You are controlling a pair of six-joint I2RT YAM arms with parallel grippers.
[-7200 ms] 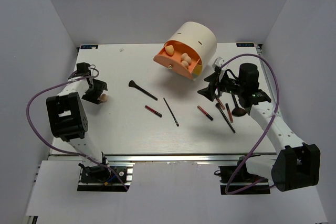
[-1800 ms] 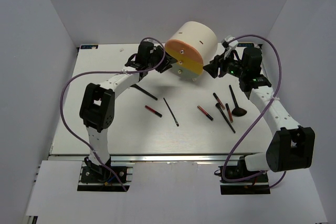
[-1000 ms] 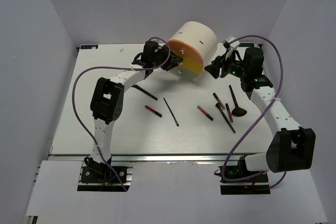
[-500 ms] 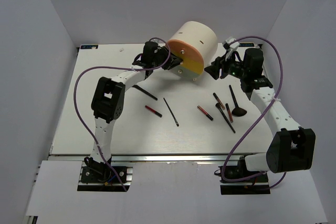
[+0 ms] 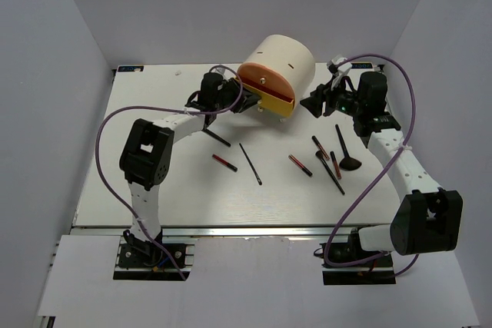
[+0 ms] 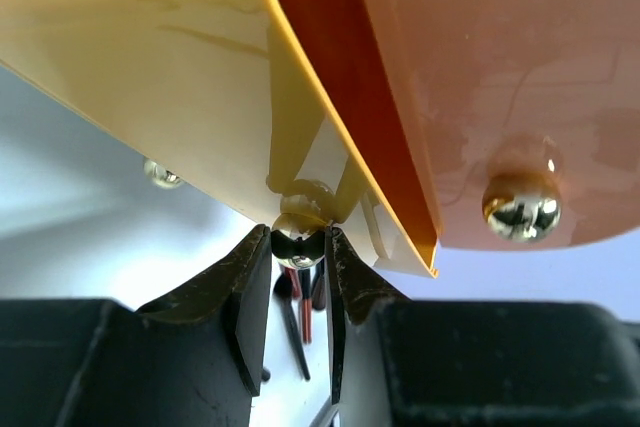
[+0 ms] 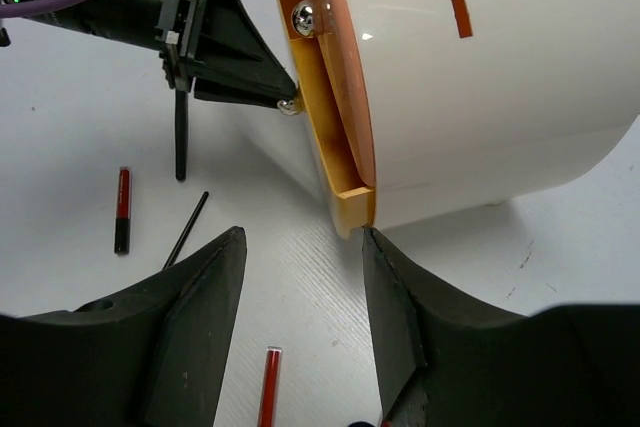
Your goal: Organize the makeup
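Left hand (image 6: 299, 259), reached far forward, pinches nearly closed; right hand (image 7: 302, 247) gapes open.

The case (image 7: 500, 77) reads to me as smooth cream plastic with a soft gloss, catching a small highlight. Its yellow drawer front (image 6: 130, 37) and orange drawer front (image 6: 480, 57) look like shiny, slightly translucent plastic. The small knob (image 6: 298, 232) and the larger knob (image 6: 520, 209) are mirror-polished metal. I see matt black, faintly grainy plastic on the fingers (image 6: 245, 307) of the left gripper (image 6: 298, 244) and on the right gripper (image 7: 300, 247). The table (image 7: 60, 147) is matt white and finely ribbed. The red-and-black stick (image 7: 121, 210) looks glossy.
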